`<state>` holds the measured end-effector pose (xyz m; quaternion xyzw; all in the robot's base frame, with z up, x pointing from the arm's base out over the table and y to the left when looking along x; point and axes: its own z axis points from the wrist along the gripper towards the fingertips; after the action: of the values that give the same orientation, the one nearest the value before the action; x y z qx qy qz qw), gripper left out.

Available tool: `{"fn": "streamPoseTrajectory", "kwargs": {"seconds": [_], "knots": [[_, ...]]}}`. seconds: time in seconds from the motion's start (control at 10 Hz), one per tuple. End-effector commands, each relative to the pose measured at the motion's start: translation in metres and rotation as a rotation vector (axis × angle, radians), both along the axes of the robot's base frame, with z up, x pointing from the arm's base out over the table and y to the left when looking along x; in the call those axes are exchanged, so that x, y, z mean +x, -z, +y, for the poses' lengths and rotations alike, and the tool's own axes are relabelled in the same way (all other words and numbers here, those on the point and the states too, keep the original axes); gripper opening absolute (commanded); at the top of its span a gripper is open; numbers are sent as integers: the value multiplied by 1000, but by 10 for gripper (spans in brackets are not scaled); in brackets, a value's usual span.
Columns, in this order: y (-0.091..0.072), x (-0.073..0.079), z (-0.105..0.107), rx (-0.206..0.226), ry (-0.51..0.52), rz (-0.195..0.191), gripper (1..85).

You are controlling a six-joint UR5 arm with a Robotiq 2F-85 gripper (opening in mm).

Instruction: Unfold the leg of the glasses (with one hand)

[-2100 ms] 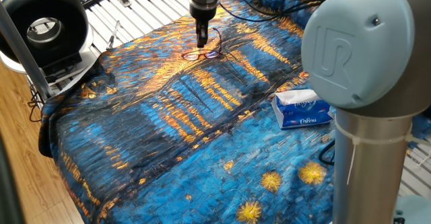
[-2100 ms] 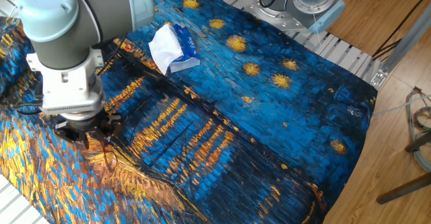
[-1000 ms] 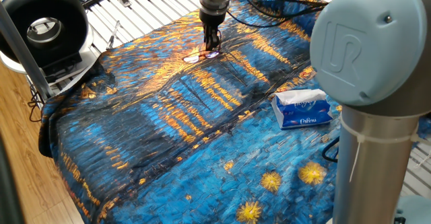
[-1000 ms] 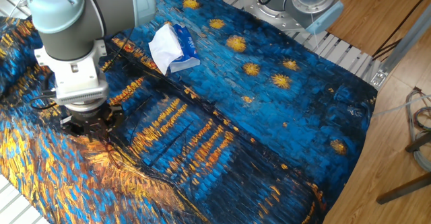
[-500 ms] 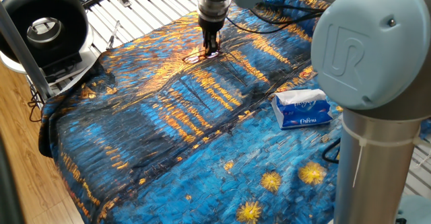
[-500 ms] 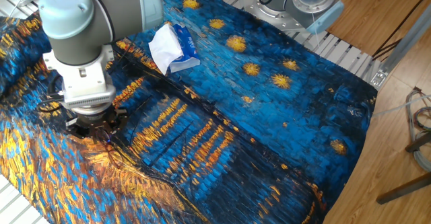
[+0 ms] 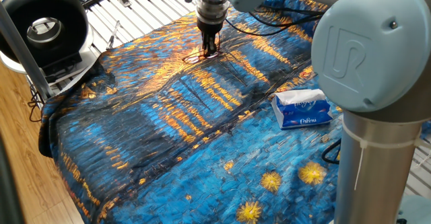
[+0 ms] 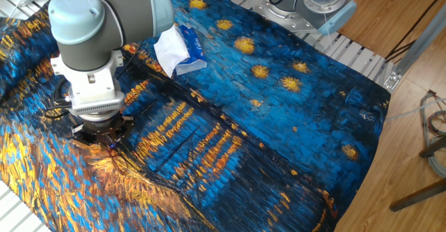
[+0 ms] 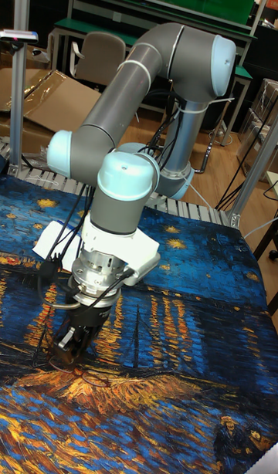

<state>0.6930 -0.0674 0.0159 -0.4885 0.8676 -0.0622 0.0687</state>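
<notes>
The arm (image 9: 139,88) is built of grey tubes joined by rounded pale blue caps, one stamped with a raised logo, with black cables along its white wrist block and a dark gripper (image 9: 71,346).

Big raised letters "UR" are showing on the round grey cap of the robot arm (image 7: 367,46). Small white writing is showing on the side of the blue-and-white tissue pack (image 7: 303,109), but it is too small and blurry to read.
</notes>
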Motion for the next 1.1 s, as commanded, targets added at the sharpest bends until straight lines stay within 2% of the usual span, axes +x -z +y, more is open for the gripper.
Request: {"fn": "streamPoseTrajectory", "kwargs": {"seconds": [0.0,1.0], "knots": [[-1,2,3,16,4,-8,260],[1,9,5,22,-19,-24,253]]}}
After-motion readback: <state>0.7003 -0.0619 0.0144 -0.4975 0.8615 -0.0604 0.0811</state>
